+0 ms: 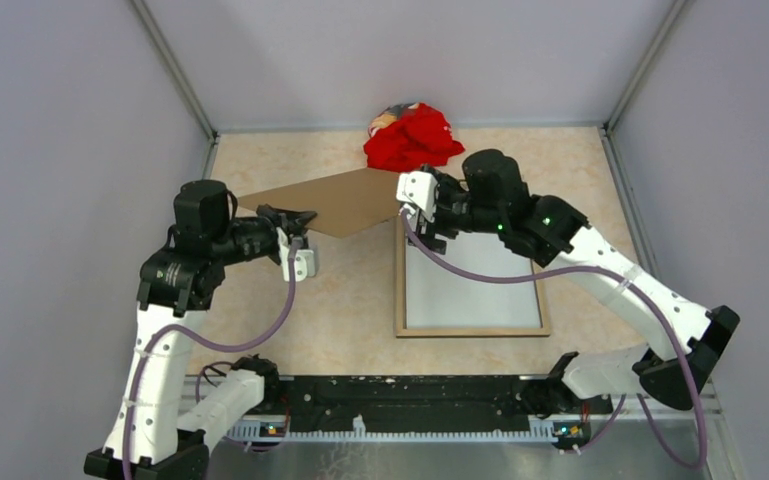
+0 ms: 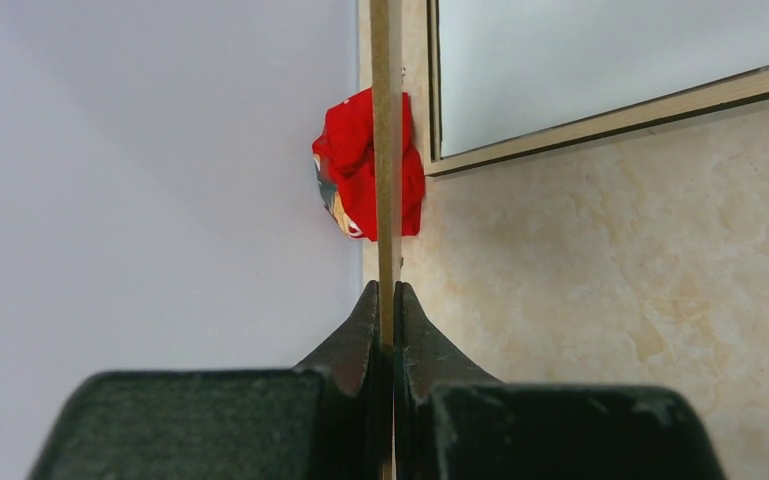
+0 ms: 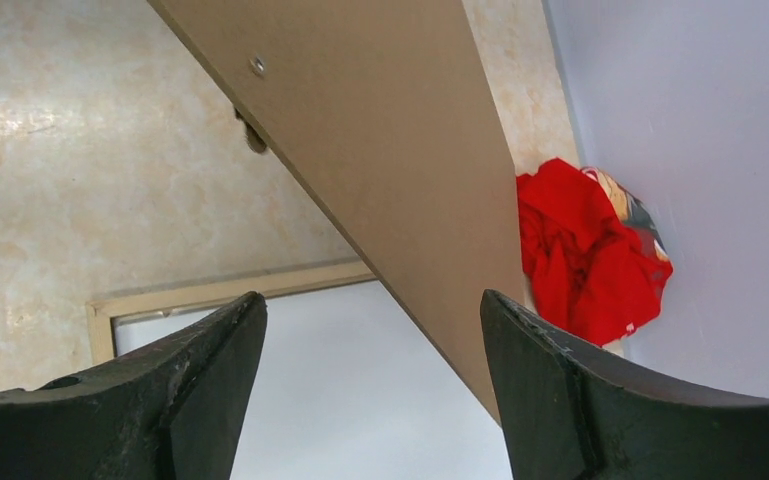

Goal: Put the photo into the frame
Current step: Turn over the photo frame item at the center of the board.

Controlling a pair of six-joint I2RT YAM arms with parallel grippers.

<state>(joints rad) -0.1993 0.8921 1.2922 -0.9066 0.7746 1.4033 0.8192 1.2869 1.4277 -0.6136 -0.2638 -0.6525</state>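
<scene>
Black fingers of the left pincer clamp one edge of a thin brown hardboard backing sheet, which is held tilted above the beige marbled surface. The right pincer hangs with its jaws spread wide near the sheet's other end, gripping nothing. Below it, the thin rectangular picture frame lies flat with its pale wood back upward and its opening filled by a plain greyish-white panel. No mountain print shows anywhere, and it cannot be told whether that panel is the photo lying face down or bare glass. A crumpled red cloth sits against the rear wall. By this evidence the frame is open, with its backing off. If the photo is already inside, only refitting the sheet is left. If not, the print has yet to be laid in.
</scene>
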